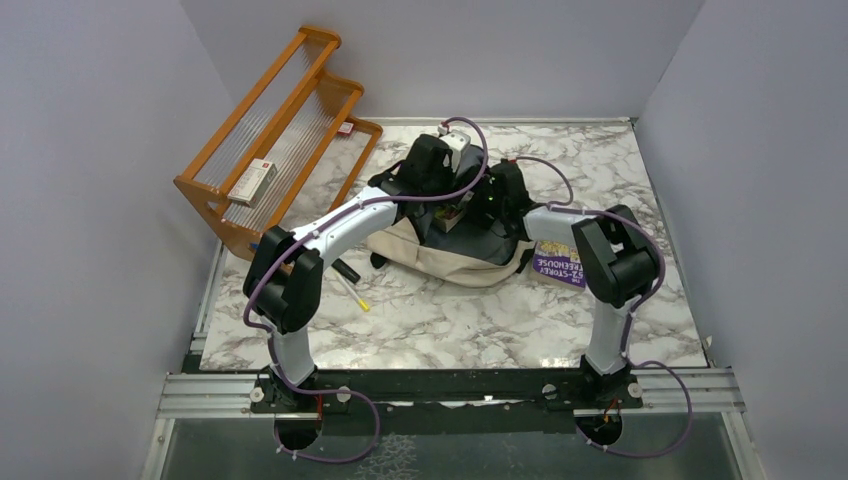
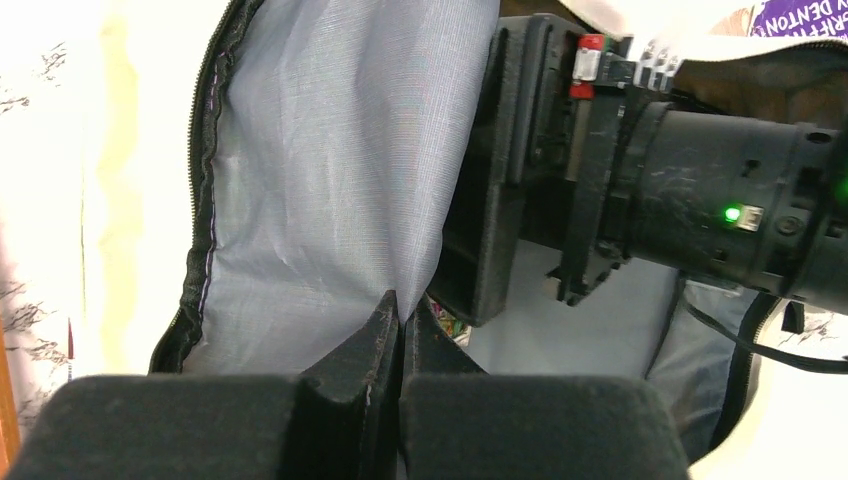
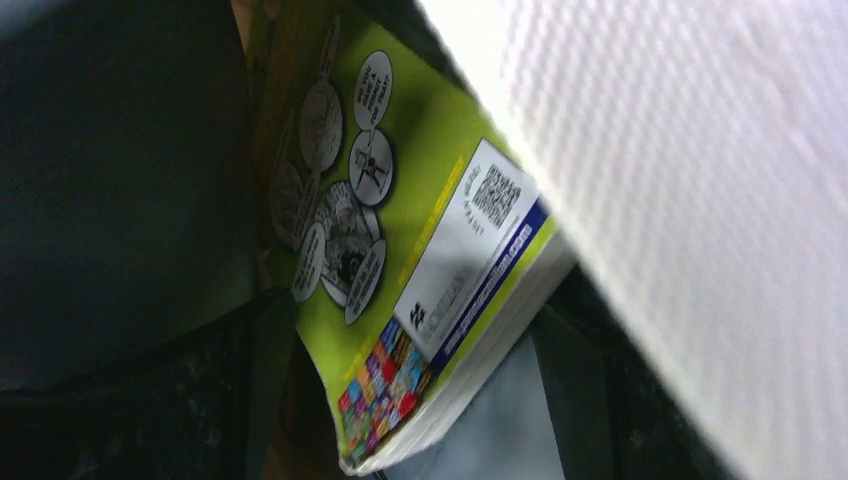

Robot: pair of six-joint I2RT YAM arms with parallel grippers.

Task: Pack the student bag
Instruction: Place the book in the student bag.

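Matt canvas student bag [image 1: 452,264], glossy paper book [image 3: 425,230]

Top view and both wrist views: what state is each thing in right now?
bag: lying on the table, main zip open.
left pincer: shut on the bag's grey lining.
right pincer: reaching inside the bag; jaws wide open.
green book: inside the bag, back cover showing.
purple book: flat on the table, beside the bag.
rack: upright, small box on a shelf.
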